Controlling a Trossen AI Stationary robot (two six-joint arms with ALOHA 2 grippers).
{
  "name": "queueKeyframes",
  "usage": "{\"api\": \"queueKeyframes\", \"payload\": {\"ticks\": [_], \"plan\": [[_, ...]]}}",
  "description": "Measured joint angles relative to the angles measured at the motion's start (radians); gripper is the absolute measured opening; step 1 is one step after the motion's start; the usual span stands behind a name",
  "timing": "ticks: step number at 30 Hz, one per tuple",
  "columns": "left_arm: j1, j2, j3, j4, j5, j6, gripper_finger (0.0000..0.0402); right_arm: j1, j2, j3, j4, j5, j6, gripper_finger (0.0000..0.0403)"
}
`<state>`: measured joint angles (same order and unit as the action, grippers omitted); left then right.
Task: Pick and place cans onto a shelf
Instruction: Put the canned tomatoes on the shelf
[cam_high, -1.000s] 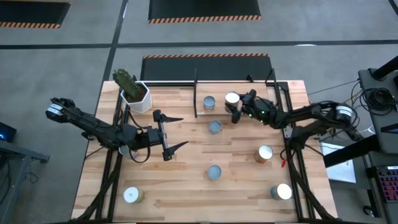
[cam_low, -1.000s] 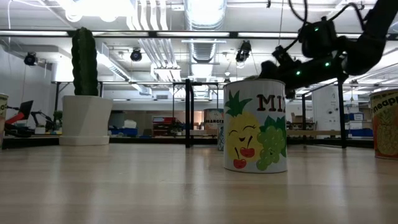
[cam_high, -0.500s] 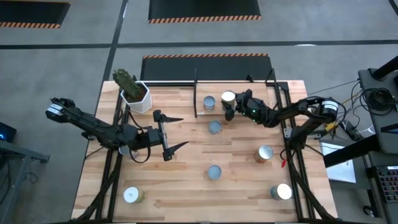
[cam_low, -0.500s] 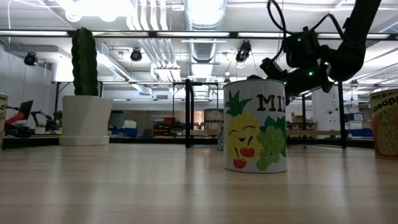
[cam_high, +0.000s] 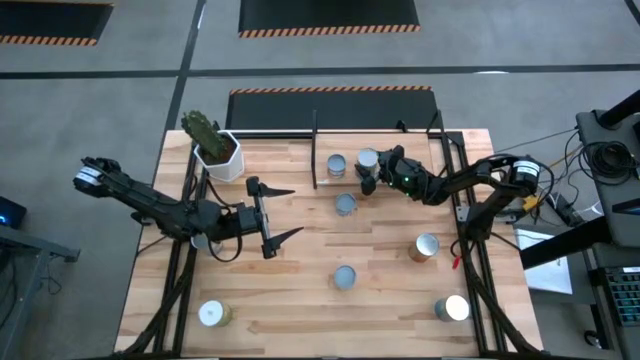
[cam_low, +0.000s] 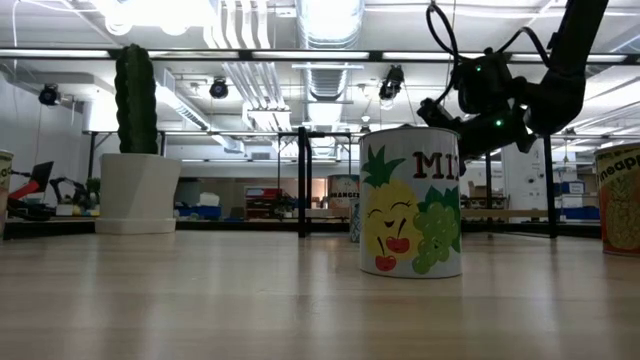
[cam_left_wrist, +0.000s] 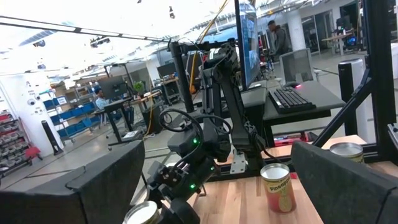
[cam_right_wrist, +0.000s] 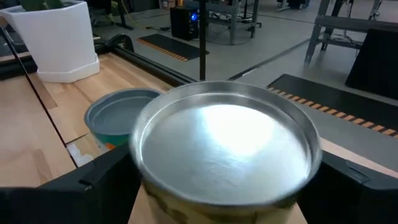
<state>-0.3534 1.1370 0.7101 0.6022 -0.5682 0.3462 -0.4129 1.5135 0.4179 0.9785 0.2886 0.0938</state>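
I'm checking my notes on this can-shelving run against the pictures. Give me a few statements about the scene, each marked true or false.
1. The right gripper is at a silver-topped can on the shelf, one jaw on each side of it. True.
2. That can stands alone on the shelf. False: a second can stands beside it.
3. The left gripper holds a can. False: its jaws are open with nothing between them, over the table.
4. The plant pot sits at the table's far left corner. True.
5. No cans remain on the table. False: several do, such as the can near the middle.
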Motion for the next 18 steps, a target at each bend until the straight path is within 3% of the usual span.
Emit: {"api": "queueKeyframes", "payload": {"ticks": [10, 18], "plan": [[0.000, 0.000, 0.000, 0.000, 0.000, -0.008, 0.0386, 0.002, -0.044, 0.000, -0.012, -0.001, 0.024, 0.0347], [0.000, 0.000, 0.000, 0.000, 0.000, -0.012, 0.0386, 0.003, -0.214, 0.000, -0.199, -0.009, 0.048, 0.0345]]}}
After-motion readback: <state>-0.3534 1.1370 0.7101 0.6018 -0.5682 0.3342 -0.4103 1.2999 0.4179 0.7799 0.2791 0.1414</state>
